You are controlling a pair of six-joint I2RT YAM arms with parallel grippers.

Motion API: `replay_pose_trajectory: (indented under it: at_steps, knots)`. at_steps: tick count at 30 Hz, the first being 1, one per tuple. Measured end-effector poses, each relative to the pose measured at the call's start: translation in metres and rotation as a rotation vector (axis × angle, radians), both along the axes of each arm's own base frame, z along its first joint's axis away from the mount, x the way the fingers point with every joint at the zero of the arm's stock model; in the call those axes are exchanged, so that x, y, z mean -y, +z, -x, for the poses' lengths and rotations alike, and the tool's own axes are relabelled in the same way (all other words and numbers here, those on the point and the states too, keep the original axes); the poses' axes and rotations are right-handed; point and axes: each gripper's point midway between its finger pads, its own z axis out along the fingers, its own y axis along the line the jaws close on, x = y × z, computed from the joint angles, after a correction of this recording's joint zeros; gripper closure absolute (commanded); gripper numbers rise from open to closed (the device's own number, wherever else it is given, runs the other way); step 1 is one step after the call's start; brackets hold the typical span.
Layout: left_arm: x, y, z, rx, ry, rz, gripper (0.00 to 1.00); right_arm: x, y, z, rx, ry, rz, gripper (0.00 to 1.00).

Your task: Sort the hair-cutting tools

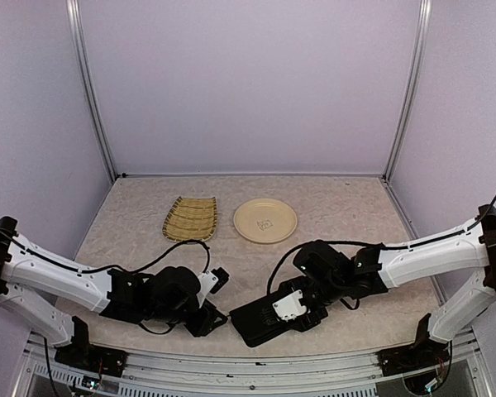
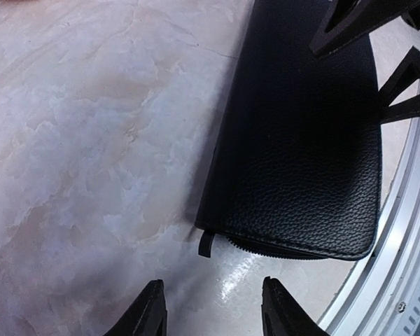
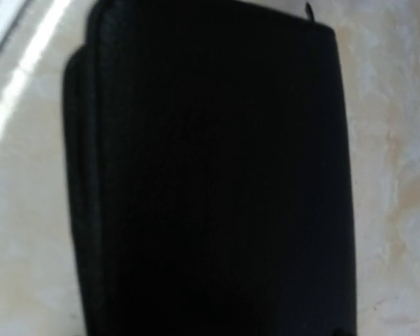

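Opening the black zip case (image 1: 264,322) looks like the step in hand. It lies shut on the surface (image 1: 355,207) at the near edge, between the two arms. No scissors or clips show in any view, so they are presumably still inside it. The left hand (image 2: 213,301) sits low just left of the case, its fingers apart and holding nothing, with the zip pull (image 2: 206,243) right in front of them. The right hand (image 1: 296,310) hangs over the case's right half; it is partly open. The bamboo tray (image 1: 190,217) and cream plate (image 1: 252,223) wait empty at the far side. Next, one hand probably needs to pin the case while the other pinches the pull and draws it along the zip.
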Motion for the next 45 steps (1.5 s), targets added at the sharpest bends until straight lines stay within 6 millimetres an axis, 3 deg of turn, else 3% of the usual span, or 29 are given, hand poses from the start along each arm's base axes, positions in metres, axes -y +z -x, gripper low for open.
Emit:
replay_pose_trajectory:
  at_steps: [5,10,16,26,32,36,40,45]
  knots:
    - [-0.002,-0.026,-0.006,-0.005,-0.034,-0.067,0.65,-0.001,-0.013,-0.003,-0.005,-0.027,0.026,0.27]
    - [-0.004,-0.039,-0.01,-0.008,-0.063,-0.103,0.65,-0.002,-0.017,-0.005,-0.002,-0.031,0.031,0.29]
    - [0.007,-0.04,-0.009,-0.004,-0.115,-0.07,0.68,-0.004,-0.02,-0.006,-0.002,-0.042,0.02,0.31]
    - [0.027,-0.041,-0.027,0.008,-0.135,-0.086,1.0,-0.004,-0.02,-0.01,0.006,-0.063,0.021,0.3]
    - [0.027,-0.041,-0.031,0.007,-0.13,-0.108,1.0,-0.006,-0.016,-0.011,-0.003,-0.077,0.026,0.28]
    - [0.027,-0.041,-0.037,-0.013,-0.122,-0.096,1.0,-0.016,-0.001,-0.005,0.008,-0.052,0.008,0.29]
    - [0.027,-0.041,-0.047,-0.03,-0.108,-0.072,1.0,-0.022,-0.001,0.005,0.02,-0.013,0.008,0.41]
    - [0.03,-0.041,-0.057,-0.034,-0.095,-0.052,1.0,-0.025,-0.014,0.006,0.025,-0.007,0.034,0.54]
